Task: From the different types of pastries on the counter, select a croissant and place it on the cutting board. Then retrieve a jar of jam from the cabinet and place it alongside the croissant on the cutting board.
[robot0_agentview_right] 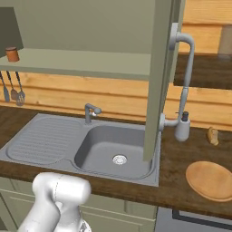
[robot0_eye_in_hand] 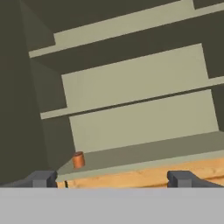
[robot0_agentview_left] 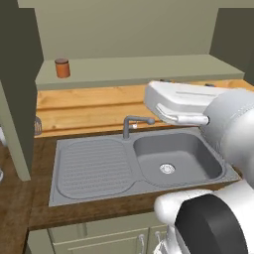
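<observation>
Claw [robot0_eye_in_hand: 112, 178] tips stand wide apart with nothing between them, pointed into the open cabinet. The step in hand looks like the jam fetch: one jar of jam [robot0_eye_in_hand: 78, 159] stands on the lowest shelf [robot0_eye_in_hand: 144, 151], toward its left end, well apart from the claw. One round cutting board [robot0_agentview_right: 210, 180] lies on the surface [robot0_agentview_right: 176, 172] right of the sink [robot0_agentview_right: 90, 145], and nothing rests on it. One small pastry [robot0_agentview_right: 212, 136], possibly the croissant though too small to be sure, sits beyond the board, so that step seems undone. Next, the claw must travel left and forward to straddle the jar.
</observation>
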